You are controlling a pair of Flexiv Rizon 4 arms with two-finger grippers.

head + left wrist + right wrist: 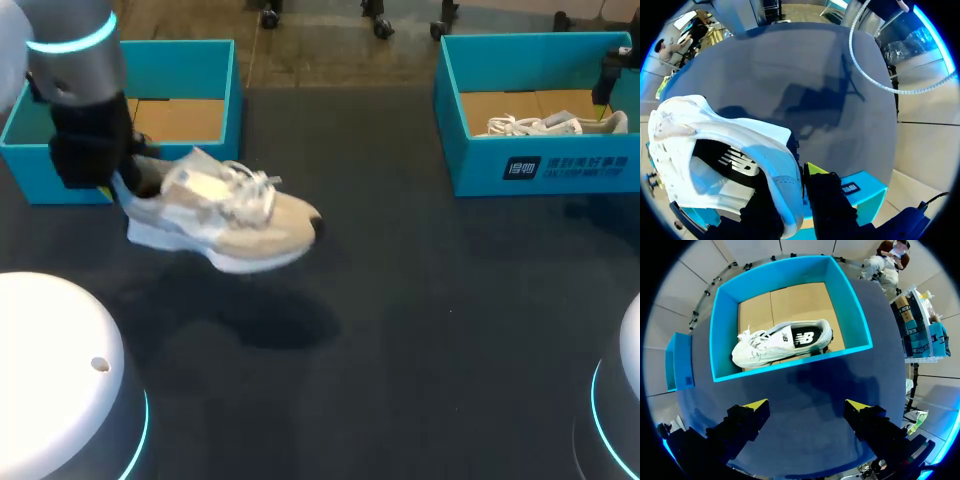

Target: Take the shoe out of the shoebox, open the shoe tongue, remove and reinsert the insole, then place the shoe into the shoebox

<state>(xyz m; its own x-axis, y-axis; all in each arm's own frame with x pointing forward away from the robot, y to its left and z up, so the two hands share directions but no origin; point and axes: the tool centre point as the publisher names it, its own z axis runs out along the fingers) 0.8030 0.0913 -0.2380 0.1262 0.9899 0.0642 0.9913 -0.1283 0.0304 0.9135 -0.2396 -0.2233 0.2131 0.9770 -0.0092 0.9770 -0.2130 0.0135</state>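
Note:
A beige and white shoe (225, 212) hangs above the dark table, toe pointing right, its shadow on the surface below. My left gripper (118, 182) is shut on the shoe's heel collar (785, 200), which is pinched between the fingers; one yellow tip (814, 168) shows beside it. The left blue shoebox (140, 112) behind it holds nothing. My right gripper (807, 407) stands open high above the table just in front of the right blue shoebox (790, 315), where a second white shoe (782, 342) stands on its sole. In the head view that shoe (555, 124) rests inside the box (540, 160).
The dark table (400, 330) stretches between the two boxes. The round white bases of my arms (60, 380) stand at the near corners.

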